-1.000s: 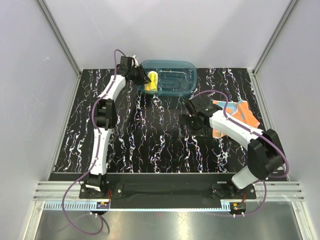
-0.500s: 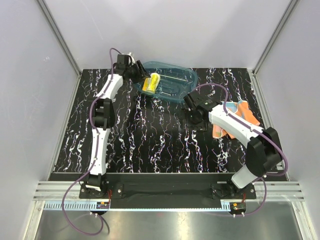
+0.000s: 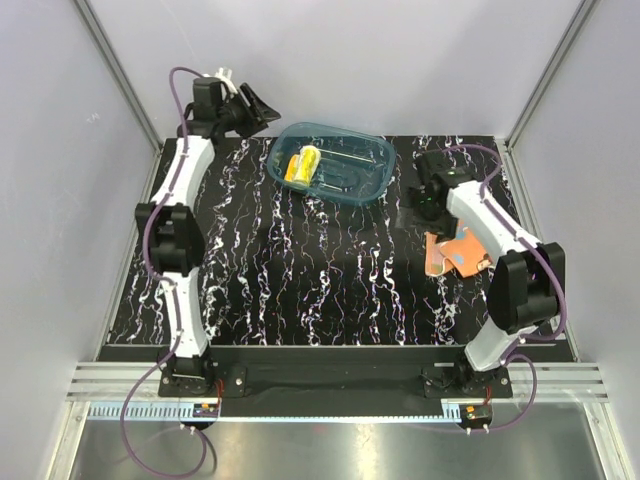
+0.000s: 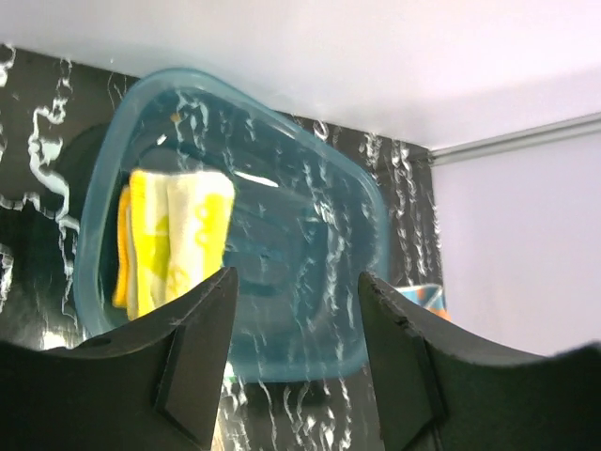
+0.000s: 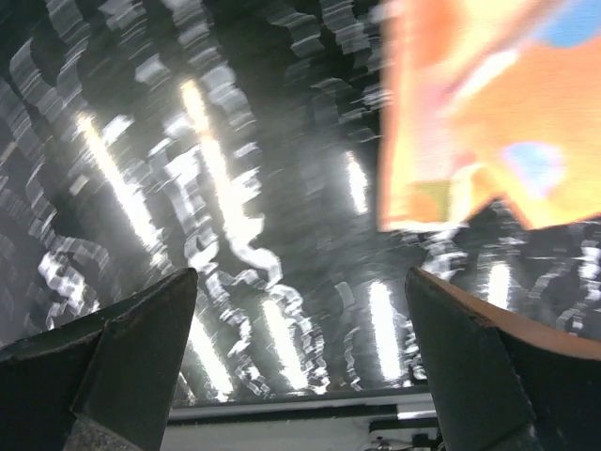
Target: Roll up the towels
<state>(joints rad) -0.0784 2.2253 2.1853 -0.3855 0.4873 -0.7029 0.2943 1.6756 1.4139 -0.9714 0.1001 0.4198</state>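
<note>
Left gripper [image 3: 252,108]: jaws parted about halfway, nothing between them. It hangs raised off the table, to the left of the teal tub [image 3: 385,165] and slightly beyond its far edge. In the left wrist view the two black fingers [image 4: 202,348] frame the tub from above without touching it.

Right gripper [image 3: 428,203]: jaws spread wide, nothing held. It sits just off the right end of the tub, low over the black marbled table [image 3: 300,270]. The right wrist view is motion-blurred; its fingers [image 5: 141,357] show only bare tabletop between them.

Yellow towel [image 3: 302,165]: inside the tub, at its left end, lying as a compact bundle with pale markings on its upper face. The left wrist view shows it against the tub's left wall [image 4: 174,235]. Whether it is fully rolled cannot be told from these views.

Orange towel [image 3: 455,250]: outside the tub, to its right and nearer the arm bases, lying flat and unrolled on the table. The right forearm crosses above its far part. In the right wrist view it appears as a blurred orange patch [image 5: 479,113] ahead of the gripper, clear of both fingers.

The tub stands flat on the table near the rear wall.
</note>
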